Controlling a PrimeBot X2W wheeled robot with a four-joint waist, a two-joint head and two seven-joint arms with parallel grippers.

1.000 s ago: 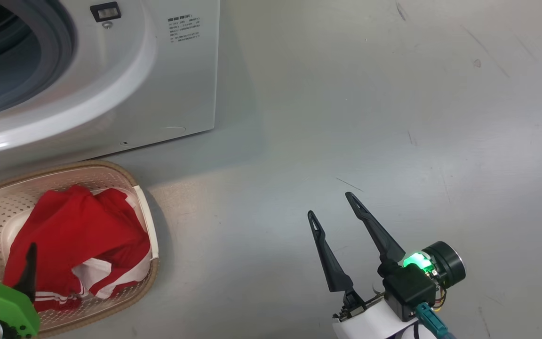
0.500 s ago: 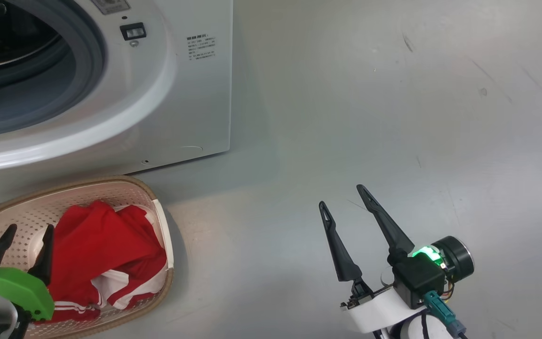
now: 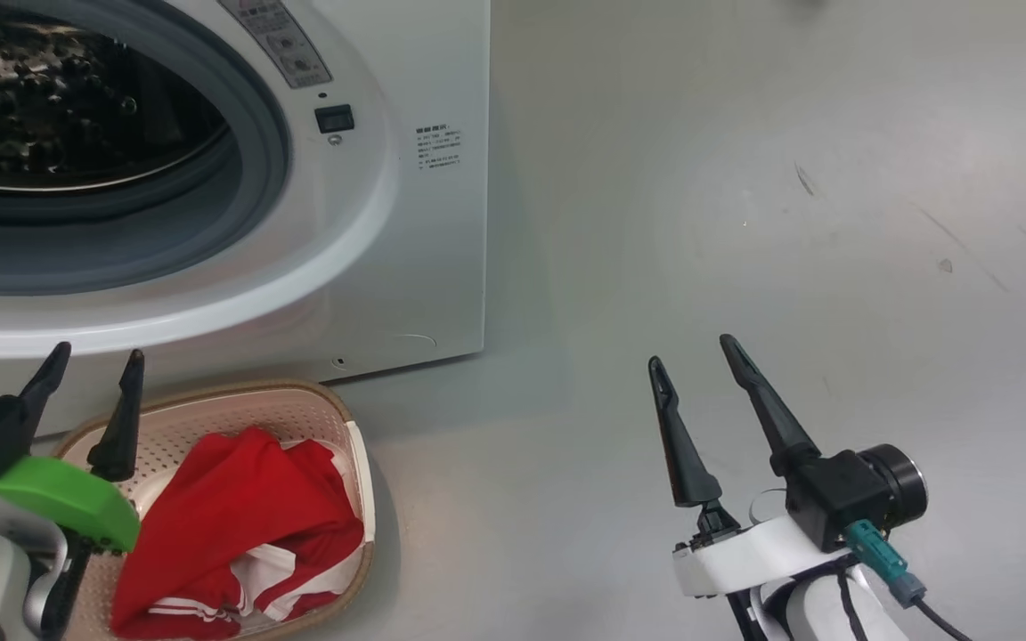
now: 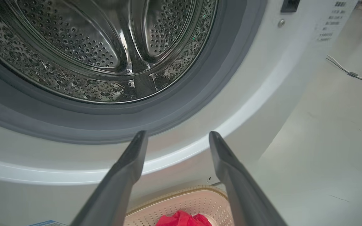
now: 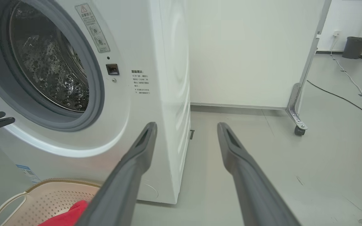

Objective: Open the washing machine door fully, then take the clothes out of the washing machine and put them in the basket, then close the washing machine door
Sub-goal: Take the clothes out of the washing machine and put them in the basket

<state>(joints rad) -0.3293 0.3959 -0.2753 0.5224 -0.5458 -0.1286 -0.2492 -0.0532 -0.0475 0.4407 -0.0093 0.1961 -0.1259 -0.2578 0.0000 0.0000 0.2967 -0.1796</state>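
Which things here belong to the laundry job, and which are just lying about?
Part of the job:
- washing machine, porthole open
- red clothes, lying in the basket
- basket, on the floor in front of the machine

Just lying about:
- grey bin
- black cable
- white cable
- caster wheel of a partition

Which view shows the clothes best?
The head view: most of the red clothes show, lying in the basket, partly behind the left arm. Each wrist view catches a small red patch at its bottom edge.
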